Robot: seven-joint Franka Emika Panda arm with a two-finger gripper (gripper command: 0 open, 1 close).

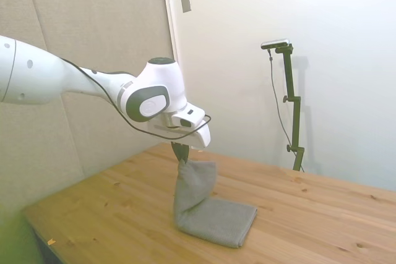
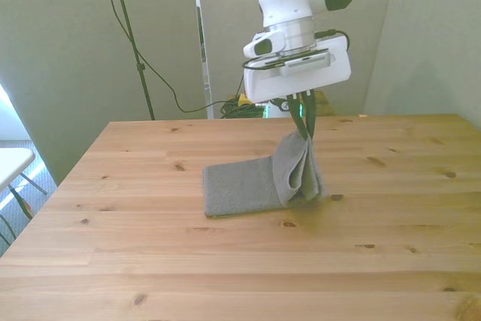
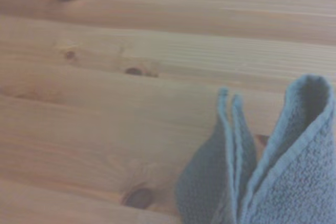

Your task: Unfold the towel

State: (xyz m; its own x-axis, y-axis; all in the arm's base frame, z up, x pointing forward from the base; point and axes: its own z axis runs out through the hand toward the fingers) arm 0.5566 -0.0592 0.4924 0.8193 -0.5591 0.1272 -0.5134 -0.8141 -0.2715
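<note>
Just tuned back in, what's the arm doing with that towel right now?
The gripper is shut on one end of the grey towel and holds that end up above the wooden table. The raised part hangs in folds below the fingers, while the rest lies flat on the table, toward the front view's left. The towel is not yet spread out, so the unfolding is only partly done.

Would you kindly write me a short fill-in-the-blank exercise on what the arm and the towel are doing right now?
1. The end effector is shut on the grey ____.
2. One end of the towel is lifted; the other lies flat on the ____ table.
3. The arm's casing is coloured ____.

Missing words: towel; wooden; white
</note>
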